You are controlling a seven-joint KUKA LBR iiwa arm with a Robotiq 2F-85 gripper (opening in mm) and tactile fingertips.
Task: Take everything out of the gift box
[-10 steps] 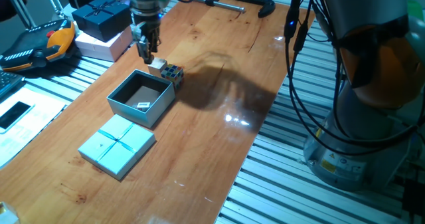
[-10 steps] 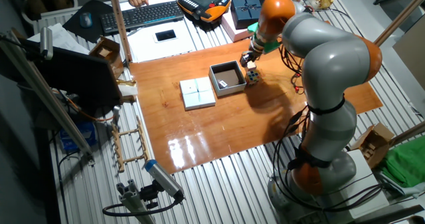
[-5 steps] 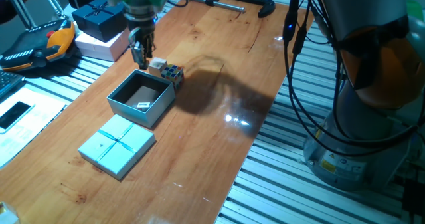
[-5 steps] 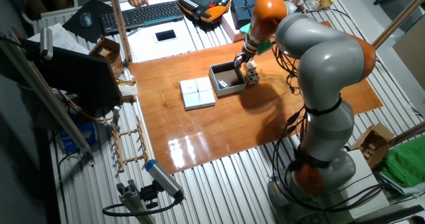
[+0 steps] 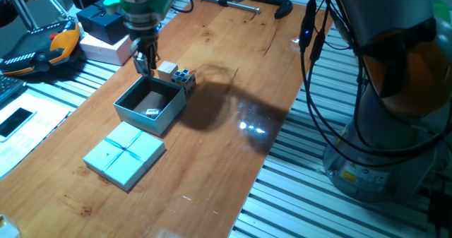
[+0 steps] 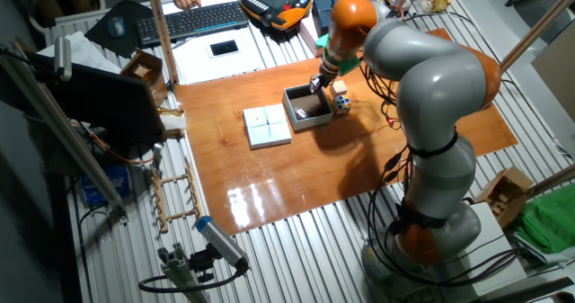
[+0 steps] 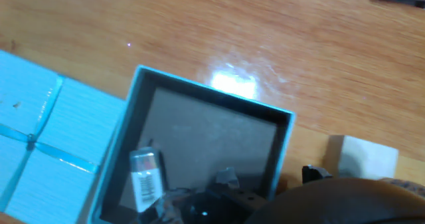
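One pincer [image 5: 145, 60], jaws indistinct.

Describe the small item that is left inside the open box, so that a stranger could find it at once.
On the wooden table, find the open pale blue gift box beside its ribboned lid. On its brown floor lies one small white item with dark printed lines. The tan block and coloured cube sit outside the box.

A wooden table [image 5: 233, 68] carries an open gift box [image 5: 169, 112], its lid [image 5: 124, 155] alongside, with a tan block [image 5: 167, 70] and puzzle cube [image 5: 184, 78] just beyond.
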